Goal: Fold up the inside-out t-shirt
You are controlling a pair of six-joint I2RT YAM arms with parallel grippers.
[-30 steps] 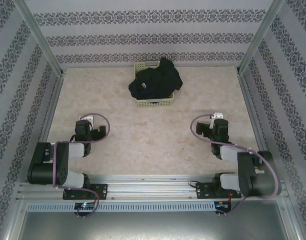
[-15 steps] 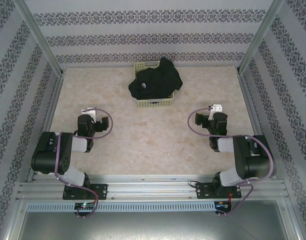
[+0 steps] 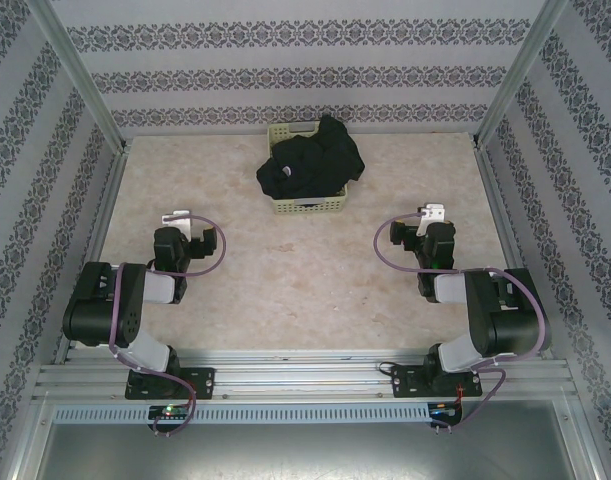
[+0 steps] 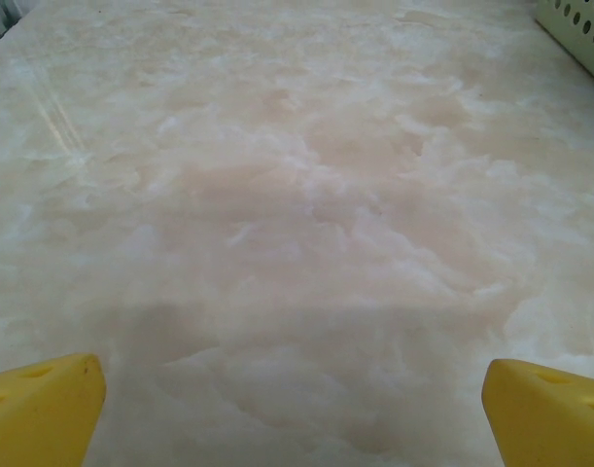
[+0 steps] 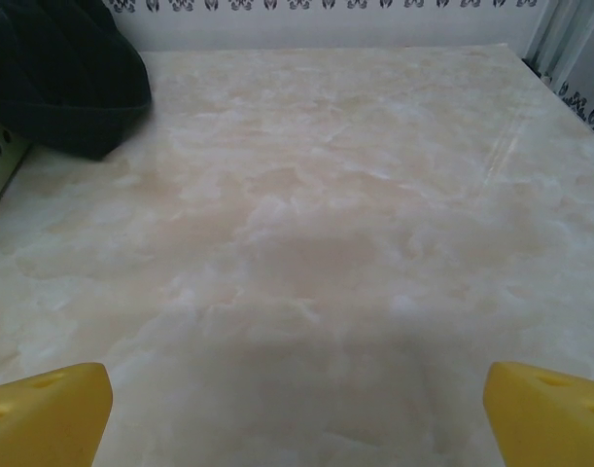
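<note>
Over the beige marbled tabletop (image 3: pixel 305 280) we see left gripper (image 4: pixel 295 416) and right gripper (image 5: pixel 297 416) advanced, wide open, empty; black fabric t-shirt (image 3: pixel 315 160) stays in yellow-green lattice basket (image 3: pixel 310 207).

Bright, even and diffuse, lit from overhead. Hardly any shadow on the table (image 3: pixel 285 280) in the top view, and that faint and soft-edged. Thin diagonal streaks of glare at upper left in the left wrist view and at upper right in the right wrist view. Broad dim patch of shadow low in both wrist views. Shirt (image 3: pixel 310 165) almost solid black, with little fold detail. Slightly soft and grainy throughout, blurred at the wrist views' bottom corners.
</note>
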